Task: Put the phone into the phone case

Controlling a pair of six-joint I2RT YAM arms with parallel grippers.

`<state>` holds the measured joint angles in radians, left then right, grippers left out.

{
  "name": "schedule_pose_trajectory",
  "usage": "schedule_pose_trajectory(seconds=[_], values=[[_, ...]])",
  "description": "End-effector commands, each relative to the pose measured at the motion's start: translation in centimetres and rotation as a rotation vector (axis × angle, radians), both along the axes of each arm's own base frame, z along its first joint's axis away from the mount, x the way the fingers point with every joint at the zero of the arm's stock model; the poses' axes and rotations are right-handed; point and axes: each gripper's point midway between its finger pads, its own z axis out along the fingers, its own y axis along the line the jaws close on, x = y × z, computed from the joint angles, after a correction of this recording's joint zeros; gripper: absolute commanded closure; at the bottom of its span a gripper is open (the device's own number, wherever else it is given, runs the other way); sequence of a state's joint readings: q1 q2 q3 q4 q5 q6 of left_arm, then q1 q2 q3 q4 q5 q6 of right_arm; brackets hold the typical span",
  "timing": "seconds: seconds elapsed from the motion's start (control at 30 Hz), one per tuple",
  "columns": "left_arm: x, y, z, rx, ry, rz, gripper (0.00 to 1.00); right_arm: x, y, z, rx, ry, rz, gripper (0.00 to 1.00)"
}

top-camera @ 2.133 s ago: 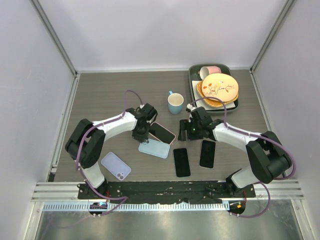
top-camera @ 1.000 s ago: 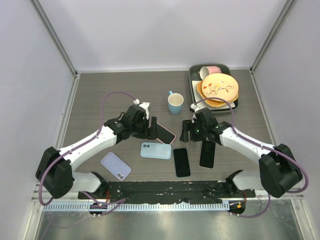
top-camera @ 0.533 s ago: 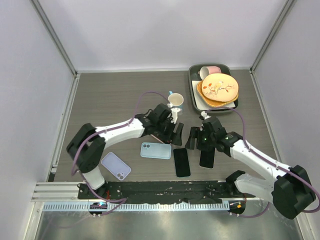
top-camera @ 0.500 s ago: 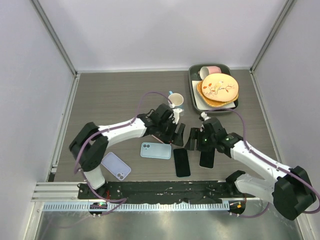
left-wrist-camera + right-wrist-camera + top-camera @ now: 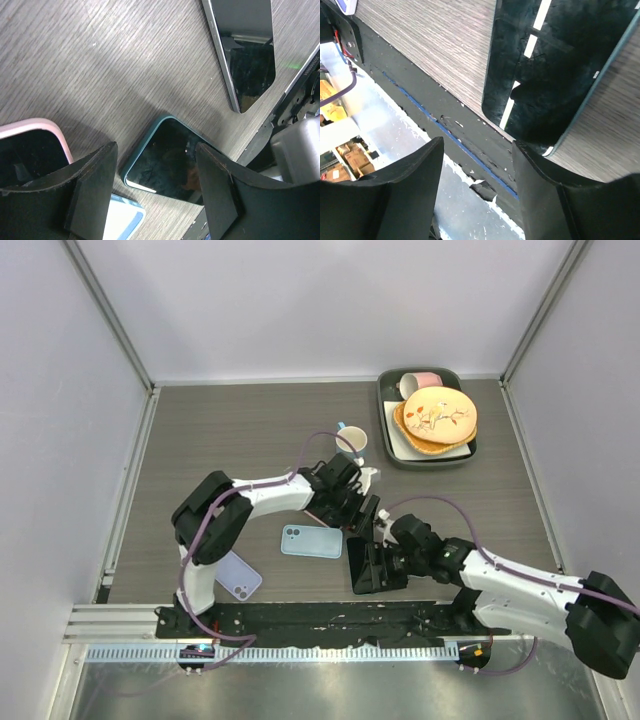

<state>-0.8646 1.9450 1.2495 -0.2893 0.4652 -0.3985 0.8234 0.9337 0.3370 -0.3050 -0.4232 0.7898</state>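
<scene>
A dark phone with a teal edge (image 5: 354, 562) lies flat near the table's front edge; it also shows as the phone (image 5: 170, 167) and as the phone (image 5: 555, 65). A light blue phone case (image 5: 310, 540) lies just left of it, and a corner of this case (image 5: 125, 222) is in the left wrist view. My left gripper (image 5: 365, 522) hovers open over the phone's far end; the left gripper (image 5: 157, 195) holds nothing. My right gripper (image 5: 373, 567) is open at the phone's near end; the right gripper (image 5: 475, 195) hangs just behind the black rail.
A pink-cased phone (image 5: 30, 145) lies left of my left fingers. A silver-edged phone (image 5: 245, 50) lies to the right. A lavender case (image 5: 237, 578) is at the front left. A blue mug (image 5: 351, 443) and a tray of plates (image 5: 392, 430) stand behind. The black rail (image 5: 300, 615) borders the front.
My left arm swung right, from the pink-cased phone to the dark phone. My right arm drew back toward the front edge, onto that phone's near end. The left gripper opened wide; the right narrowed slightly.
</scene>
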Motion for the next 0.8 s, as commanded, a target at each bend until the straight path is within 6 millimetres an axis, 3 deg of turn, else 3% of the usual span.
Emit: schedule_pose_trajectory(seconds=[0.0,0.23,0.57,0.77], values=[[0.8,-1.3,0.9,-0.035,-0.027,-0.023,0.32,-0.2,1.9,0.8,0.069,0.016,0.009,0.41],[0.8,-1.0,-0.4,-0.001,0.0,-0.021,0.35,-0.8,2.5,0.8,0.096,0.027,0.049,0.44],[1.2,-0.2,-1.0,0.017,0.019,0.005,0.37,-1.6,2.2,-0.8,0.059,0.061,0.072,0.48],[1.1,-0.1,-0.6,-0.013,0.043,0.015,0.37,-0.4,0.1,-3.1,-0.128,0.018,0.037,0.47]])
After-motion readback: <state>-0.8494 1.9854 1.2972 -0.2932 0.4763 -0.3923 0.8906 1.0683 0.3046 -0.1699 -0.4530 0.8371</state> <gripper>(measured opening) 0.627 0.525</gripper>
